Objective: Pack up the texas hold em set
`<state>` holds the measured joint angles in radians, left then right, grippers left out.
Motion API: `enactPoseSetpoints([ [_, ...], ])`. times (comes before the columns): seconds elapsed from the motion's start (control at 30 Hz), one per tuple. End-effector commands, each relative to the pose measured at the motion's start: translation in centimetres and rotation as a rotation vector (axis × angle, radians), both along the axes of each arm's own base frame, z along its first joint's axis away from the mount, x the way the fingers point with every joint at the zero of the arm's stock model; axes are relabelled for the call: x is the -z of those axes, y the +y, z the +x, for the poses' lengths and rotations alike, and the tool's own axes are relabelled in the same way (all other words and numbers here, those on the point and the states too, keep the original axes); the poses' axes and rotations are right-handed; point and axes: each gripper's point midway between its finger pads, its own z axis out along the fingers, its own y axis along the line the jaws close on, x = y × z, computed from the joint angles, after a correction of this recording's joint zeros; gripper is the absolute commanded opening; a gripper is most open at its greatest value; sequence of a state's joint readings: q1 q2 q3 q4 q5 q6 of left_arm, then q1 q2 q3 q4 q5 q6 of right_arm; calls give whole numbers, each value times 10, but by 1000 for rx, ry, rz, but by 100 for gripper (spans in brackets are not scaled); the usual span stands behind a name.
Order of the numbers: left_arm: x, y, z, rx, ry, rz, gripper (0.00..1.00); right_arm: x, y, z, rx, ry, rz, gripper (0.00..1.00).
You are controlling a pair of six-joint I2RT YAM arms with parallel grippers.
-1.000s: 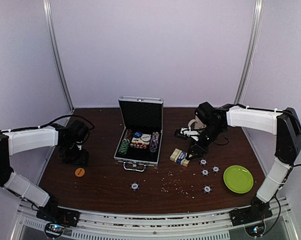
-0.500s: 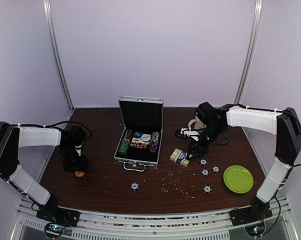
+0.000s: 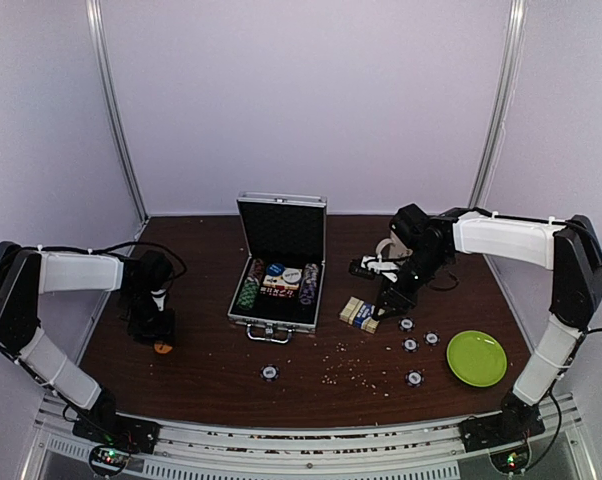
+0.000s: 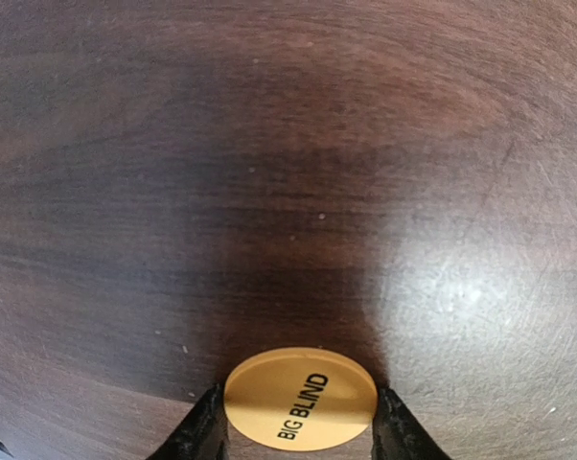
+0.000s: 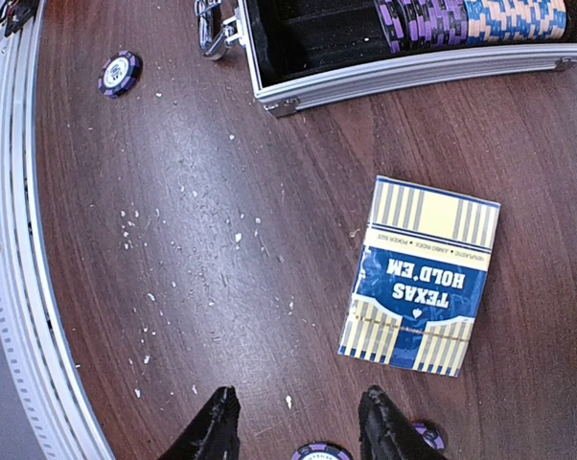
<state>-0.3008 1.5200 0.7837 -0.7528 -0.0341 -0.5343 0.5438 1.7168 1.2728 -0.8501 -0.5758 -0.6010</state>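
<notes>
White links [image 3: 76, 272], black joints [image 3: 579, 262], black bases [image 3: 116, 430]

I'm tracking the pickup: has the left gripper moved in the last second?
Yes. The left gripper came toward the near edge, onto the orange disc, which stayed put, fingers flanking it.

Black capitals "BIG BLIND" on the orange disc [image 4: 300, 400], at 6 o'clock in the left wrist view. White "TEXAS HOLD'EM", upside down, on the blue-cream card deck [image 5: 420, 275], at 4 o'clock in the right wrist view.

Rear overview, downward wrist close-ups, deck [image 5: 418, 278] shared
</notes>
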Motion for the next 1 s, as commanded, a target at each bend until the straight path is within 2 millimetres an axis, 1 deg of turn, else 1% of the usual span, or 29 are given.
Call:
enactPoseSetpoints([
  [0.0,3,-11,7,31,-15,-56,39,-6,3,1,-13,-13,3,43],
  [0.1,-9,-15,11,55,-51,-55,36,-6,3,1,-12,-12,2,43],
  [0.13,-16,-16,13,58,-73,-48,36,-6,3,1,-12,-10,1,43],
  [0.23,-42,-30,20,83,-149,-71,36,-6,3,1,-13,-11,3,43],
  [0.33,-73,-55,30,131,-238,-125,36,-4,3,2,-12,-6,-4,43],
  [0.43,-102,-81,44,189,-314,-164,36,-4,3,1,-13,-5,-2,44],
  [0.5,-113,-98,57,224,-348,-176,37,-3,4,2,-12,-4,-2,44],
  [0.57,-119,-120,73,263,-364,-211,37,-3,4,1,-13,1,-1,44],
  [0.8,-124,-201,123,403,-412,-276,37,-5,4,1,-10,-5,0,45],
  [0.87,-121,-221,136,434,-417,-292,37,-5,3,2,-9,-8,-1,45],
  [0.97,-116,-242,154,459,-424,-306,37,-5,3,2,-9,-9,-2,45],
])
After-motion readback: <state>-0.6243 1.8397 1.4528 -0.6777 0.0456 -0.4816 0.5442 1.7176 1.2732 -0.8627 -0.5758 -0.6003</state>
